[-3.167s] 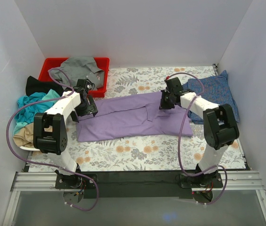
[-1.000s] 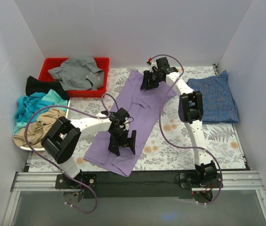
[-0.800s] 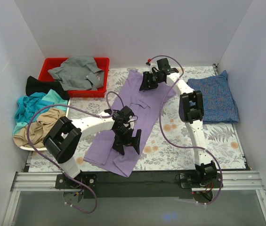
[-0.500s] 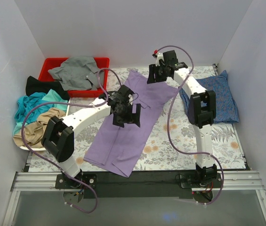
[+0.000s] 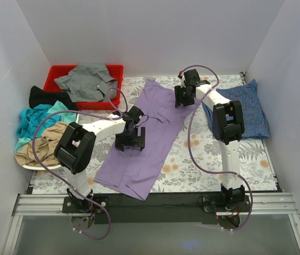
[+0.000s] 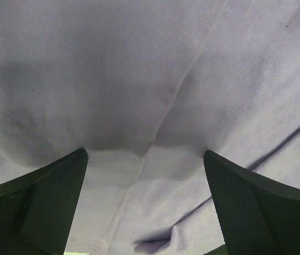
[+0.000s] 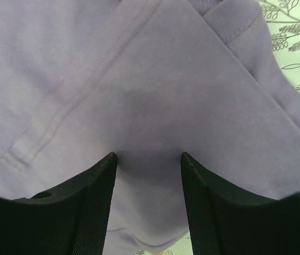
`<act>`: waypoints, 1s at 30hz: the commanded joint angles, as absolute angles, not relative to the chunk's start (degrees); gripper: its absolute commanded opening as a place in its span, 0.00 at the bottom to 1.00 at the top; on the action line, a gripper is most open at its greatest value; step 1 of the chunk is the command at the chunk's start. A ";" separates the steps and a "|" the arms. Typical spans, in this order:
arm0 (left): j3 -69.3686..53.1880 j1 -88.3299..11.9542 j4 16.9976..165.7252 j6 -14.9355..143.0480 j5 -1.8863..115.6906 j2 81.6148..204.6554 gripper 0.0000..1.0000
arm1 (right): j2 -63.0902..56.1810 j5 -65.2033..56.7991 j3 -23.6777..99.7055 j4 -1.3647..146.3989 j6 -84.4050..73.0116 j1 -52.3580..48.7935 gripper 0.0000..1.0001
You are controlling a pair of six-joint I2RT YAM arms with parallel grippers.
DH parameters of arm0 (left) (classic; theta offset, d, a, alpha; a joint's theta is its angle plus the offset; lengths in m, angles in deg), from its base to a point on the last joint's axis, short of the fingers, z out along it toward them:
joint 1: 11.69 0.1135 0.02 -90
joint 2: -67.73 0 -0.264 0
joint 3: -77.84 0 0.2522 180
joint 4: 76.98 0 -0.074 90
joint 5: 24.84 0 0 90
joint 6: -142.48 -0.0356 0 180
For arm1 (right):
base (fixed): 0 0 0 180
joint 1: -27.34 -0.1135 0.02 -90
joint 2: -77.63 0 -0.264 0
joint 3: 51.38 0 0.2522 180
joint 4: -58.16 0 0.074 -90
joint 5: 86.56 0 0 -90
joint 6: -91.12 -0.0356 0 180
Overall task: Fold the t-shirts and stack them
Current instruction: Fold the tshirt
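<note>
1. The left arm is raised and bent at the elbow. Its elbow is set behind and to the left of the left hand.
2. The left hand is pointed downward, and its two fingers are spread wide.
3. The right arm is raised upright from its base and bent over at the elbow. The elbow is to the right of the right hand and nearer the bases.
4. The right hand is tipped downward. Its fingers are parted, with a narrower gap than is seen on the left hand.
5. The hands are set well apart, with the right hand placed farther from the bases.
</note>
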State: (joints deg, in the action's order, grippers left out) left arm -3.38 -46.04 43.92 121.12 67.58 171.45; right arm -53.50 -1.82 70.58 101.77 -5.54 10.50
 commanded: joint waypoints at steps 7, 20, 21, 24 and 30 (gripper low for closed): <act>4.39 -47.19 45.05 122.34 55.34 170.21 0.91 | -65.62 -5.52 84.97 107.77 -5.56 10.47 0.58; -2.09 -58.18 43.57 124.28 39.66 173.28 0.91 | -80.67 -31.34 102.74 95.76 -16.98 11.17 0.64; -2.89 -58.18 43.03 124.37 40.89 173.37 0.91 | -80.49 -32.84 102.05 92.17 -17.68 11.69 0.65; -6.65 -57.75 40.92 125.33 47.92 172.67 0.91 | -77.86 -35.32 101.86 89.68 -18.57 12.66 0.66; -11.15 -50.39 38.63 128.50 61.02 166.97 0.91 | -64.33 -32.16 93.17 88.88 -10.77 13.28 0.68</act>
